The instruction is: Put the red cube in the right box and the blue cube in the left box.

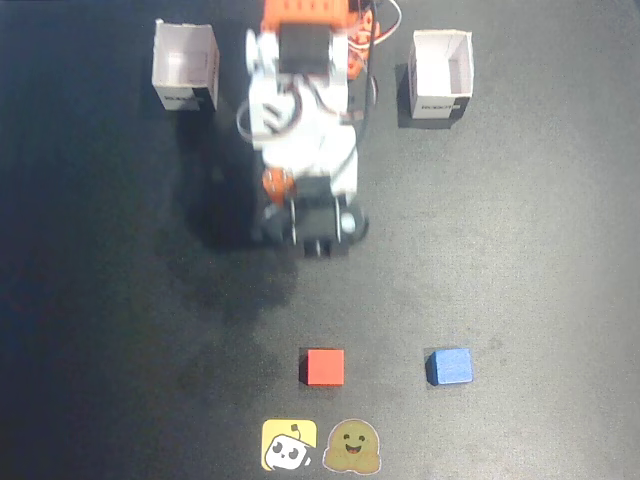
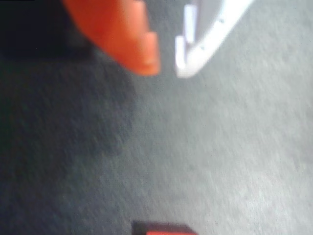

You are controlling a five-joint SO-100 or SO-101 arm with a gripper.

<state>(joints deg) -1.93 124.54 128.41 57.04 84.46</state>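
The red cube (image 1: 324, 366) lies on the dark mat near the front, and the blue cube (image 1: 449, 366) lies to its right in the fixed view. In that view one white box (image 1: 186, 66) stands at the back left and the other white box (image 1: 441, 76) at the back right. The arm (image 1: 303, 140) is folded between them, well behind both cubes. In the wrist view my gripper (image 2: 167, 67) hangs over bare mat, its orange and white fingers almost together with nothing between them. The red cube's top edge (image 2: 164, 230) shows at the bottom of that view.
Two cartoon stickers (image 1: 312, 445) sit at the mat's front edge, just in front of the red cube. Wires (image 1: 370, 60) trail from the arm's base toward the right-hand box.
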